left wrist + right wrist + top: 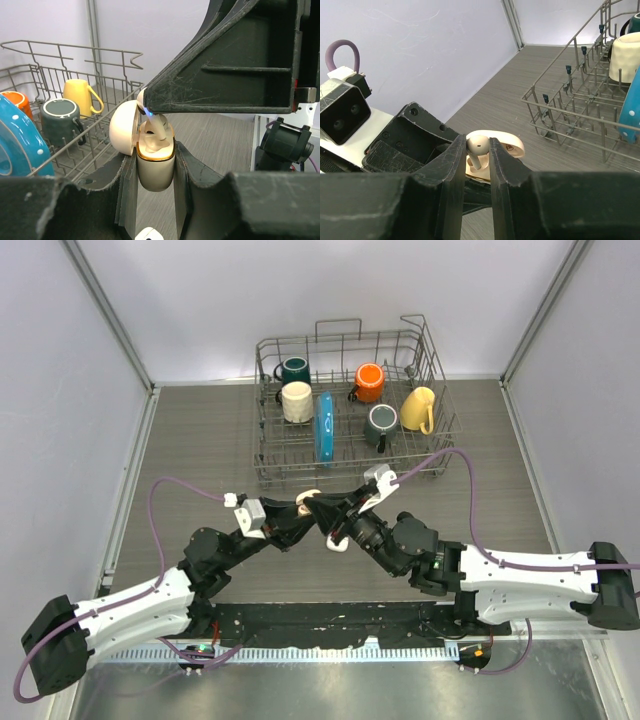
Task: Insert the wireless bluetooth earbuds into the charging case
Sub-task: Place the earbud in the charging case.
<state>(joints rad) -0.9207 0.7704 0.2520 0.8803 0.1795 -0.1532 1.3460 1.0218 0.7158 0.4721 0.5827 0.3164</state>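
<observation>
Black, my right gripper (477, 156) pinches one small cream comma-shaped plastic earbud (479, 143), stem down over the open cream oval charging case (155, 176) that my left gripper (154, 156) clamps. I judge the step is insertion; next, lower straight, then release.

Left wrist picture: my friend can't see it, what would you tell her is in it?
The left gripper clamps an open cream charging case upright, and the right gripper holds a white earbud at its opening from above. A wire dish rack with mugs stands behind on the left.
</observation>
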